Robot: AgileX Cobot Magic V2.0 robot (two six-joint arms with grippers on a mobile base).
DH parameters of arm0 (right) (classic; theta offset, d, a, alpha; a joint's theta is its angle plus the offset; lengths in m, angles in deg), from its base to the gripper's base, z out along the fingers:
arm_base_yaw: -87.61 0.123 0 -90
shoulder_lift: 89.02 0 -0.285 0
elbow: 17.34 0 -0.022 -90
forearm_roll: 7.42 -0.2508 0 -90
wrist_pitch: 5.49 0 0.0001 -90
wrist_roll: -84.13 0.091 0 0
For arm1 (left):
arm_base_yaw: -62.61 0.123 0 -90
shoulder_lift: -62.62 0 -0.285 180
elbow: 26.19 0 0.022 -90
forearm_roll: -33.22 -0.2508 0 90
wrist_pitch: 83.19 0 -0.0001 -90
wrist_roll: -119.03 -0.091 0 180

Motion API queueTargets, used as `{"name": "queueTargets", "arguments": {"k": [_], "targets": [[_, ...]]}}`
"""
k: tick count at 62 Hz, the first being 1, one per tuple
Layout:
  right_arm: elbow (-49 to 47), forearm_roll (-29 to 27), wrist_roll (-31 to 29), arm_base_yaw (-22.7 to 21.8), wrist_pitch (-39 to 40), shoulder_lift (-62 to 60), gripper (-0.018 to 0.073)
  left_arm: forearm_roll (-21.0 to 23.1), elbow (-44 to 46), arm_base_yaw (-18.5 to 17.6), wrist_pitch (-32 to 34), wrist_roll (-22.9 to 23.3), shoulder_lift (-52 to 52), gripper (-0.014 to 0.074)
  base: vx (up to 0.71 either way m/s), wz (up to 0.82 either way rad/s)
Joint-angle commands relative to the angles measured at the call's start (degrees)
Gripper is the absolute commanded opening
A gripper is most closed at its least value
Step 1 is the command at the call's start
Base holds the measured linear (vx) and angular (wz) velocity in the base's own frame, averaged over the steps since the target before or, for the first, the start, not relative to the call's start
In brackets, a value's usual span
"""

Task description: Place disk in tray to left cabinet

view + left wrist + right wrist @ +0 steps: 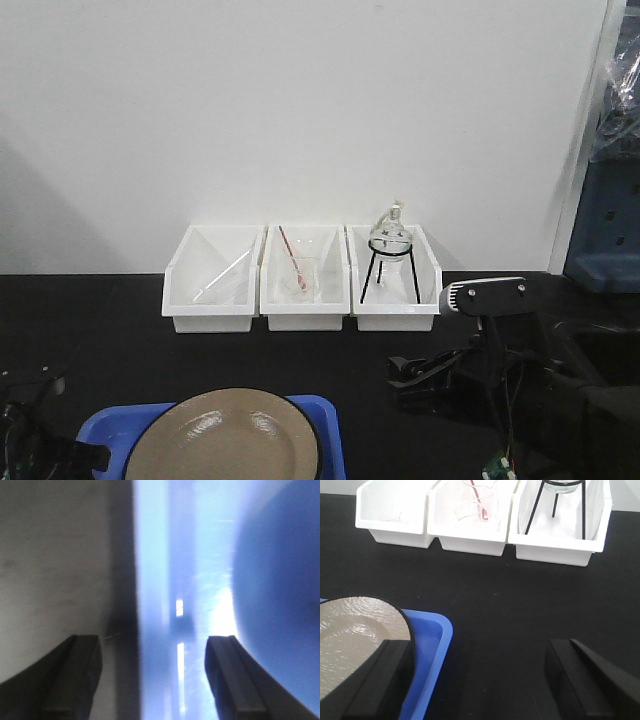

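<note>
The tan disk (225,440) with its thin black rim lies in the blue tray (325,420) at the near edge of the black table. In the right wrist view the disk (350,635) stops short of the tray's (432,640) right rim. My right gripper (480,647) is open and held well above the table. From the front it (405,372) sits just right of the tray. My left gripper (155,640) is open, very close to the blurred blue tray (190,580), whose edge runs between its fingers. The left cabinet is out of view.
Three white bins (212,285) (304,285) (395,285) stand in a row against the white back wall. The right one holds a glass flask on a black tripod (390,240), the middle one glassware with a red rod. A blue object (605,220) stands at the far right.
</note>
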Motion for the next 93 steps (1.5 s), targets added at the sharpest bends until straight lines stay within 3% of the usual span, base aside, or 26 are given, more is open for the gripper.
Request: {"name": "queueTargets", "arguments": {"k": [1,12,29,45,55,65,73,77,82,90,93], "targets": [[-1.61,0.52,-0.48,-0.37,-0.17,-1.65,0.0592,1.07,1.71,-0.68,2.56,0.24,-2.24,0.0501,0.0,0.0],[-1.61,0.52,-0.48,-0.37,-0.17,-1.65,0.0592,0.49,1.71,-0.68,2.39,3.15,-1.24,0.0414,0.0,0.0],[-1.61,0.29,-0.48,-0.37,-0.12,-1.65,0.0592,0.63,1.71,-0.68,0.14,3.12,1.03,0.028,0.0,0.0],[-1.61,-5.64,1.46,-0.37,-1.29,-1.65,0.0543,0.63,1.71,-0.68,-1.71,2.89,0.84,-0.001,0.0,0.0],[-1.61,-5.6,7.6,-0.37,-10.62,-1.65,0.0459,0.63,1.71,-0.68,-2.33,2.69,0.84,-0.0007,0.0,0.0],[-1.75,-4.08,12.07,-0.9,-29.07,-1.65,0.0404,0.63,1.71,-0.68,-3.04,2.69,0.84,-0.0006,0.0,0.0],[-3.1,5.33,21.65,-5.84,-45.67,-0.51,0.0384,0.69,1.71,-0.68,-3.07,2.69,0.84,-0.0006,0.0,0.0],[-4.92,15.73,28.93,-9.21,-50.43,0.95,0.0382,1.08,1.71,-0.68,-3.01,2.69,0.84,-0.0006,0.0,0.0],[-7.29,31.19,39.06,-12.43,-48.82,3.04,0.0382,1.54,1.71,-0.68,-2.95,2.69,0.84,-0.0006,0.0,0.0],[-9.21,55.72,55.28,-13.49,-39.64,5.8,0.0382,2.43,1.71,-0.68,-2.69,2.69,0.84,-0.0006,0.0,0.0],[-9.33,59.86,58.29,-13.35,-37.54,6.72,0.0384,2.57,1.71,-0.68,-2.51,2.69,0.84,-0.0006,0.0,0.0]]}}
